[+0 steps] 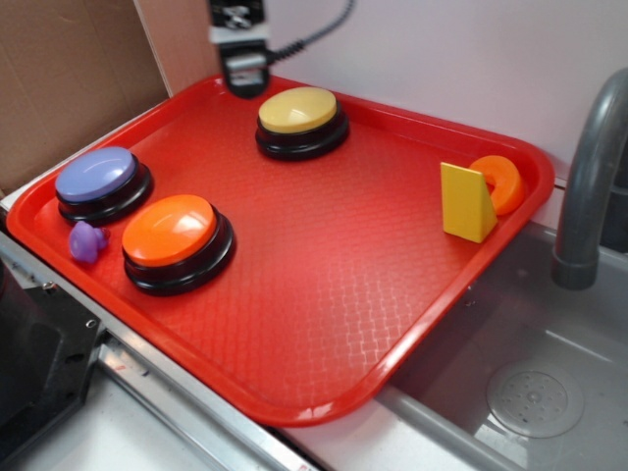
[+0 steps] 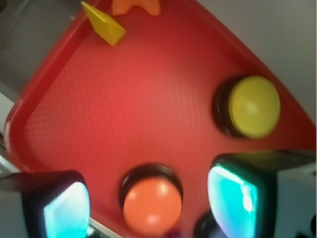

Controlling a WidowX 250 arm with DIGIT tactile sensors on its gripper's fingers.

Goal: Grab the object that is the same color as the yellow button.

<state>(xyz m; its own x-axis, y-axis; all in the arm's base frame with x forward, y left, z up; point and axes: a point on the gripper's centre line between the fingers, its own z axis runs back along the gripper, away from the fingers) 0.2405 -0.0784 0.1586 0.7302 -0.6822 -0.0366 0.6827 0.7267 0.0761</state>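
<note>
The small yellow wedge block (image 1: 467, 203) stands upright near the right rim of the red tray (image 1: 324, 285); in the wrist view the wedge (image 2: 104, 25) lies at the top left. The yellow button (image 1: 298, 120) sits at the tray's back, also seen at the right of the wrist view (image 2: 252, 106). My gripper (image 1: 245, 71) hangs high over the tray's back edge, far from the wedge. In the wrist view the gripper (image 2: 148, 208) is open, its cyan pads (image 2: 67, 210) wide apart with nothing between them.
An orange crescent piece (image 1: 500, 182) leans just behind the wedge. An orange button (image 1: 175, 238), a purple button (image 1: 101, 183) and a small purple figure (image 1: 86, 240) occupy the tray's left. A grey sink (image 1: 510, 383) with a tap (image 1: 589, 177) lies to the right.
</note>
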